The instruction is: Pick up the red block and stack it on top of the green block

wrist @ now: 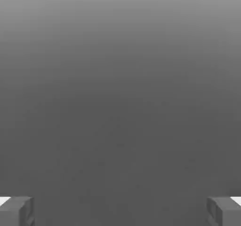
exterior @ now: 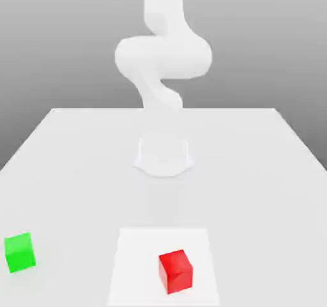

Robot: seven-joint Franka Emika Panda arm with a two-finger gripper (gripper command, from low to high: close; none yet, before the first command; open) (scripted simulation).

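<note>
The red block [exterior: 175, 271] is a small cube resting on a brighter white square [exterior: 137, 267] near the front of the table, a little to the exterior view's right of centre. Far off at the exterior view's left sits the green block [exterior: 20, 252], near the table's edge. The two cubes are well apart. In the hand view my gripper [wrist: 120, 212] is open: its grey fingertips [wrist: 19, 211] stand wide apart with nothing between them, against a plain grey background.
The white arm's base [exterior: 163, 156] stands mid-table, and the arm [exterior: 163, 57] rises from it and bends upward past the top of the exterior view. The white table [exterior: 255, 191] stretches on both sides.
</note>
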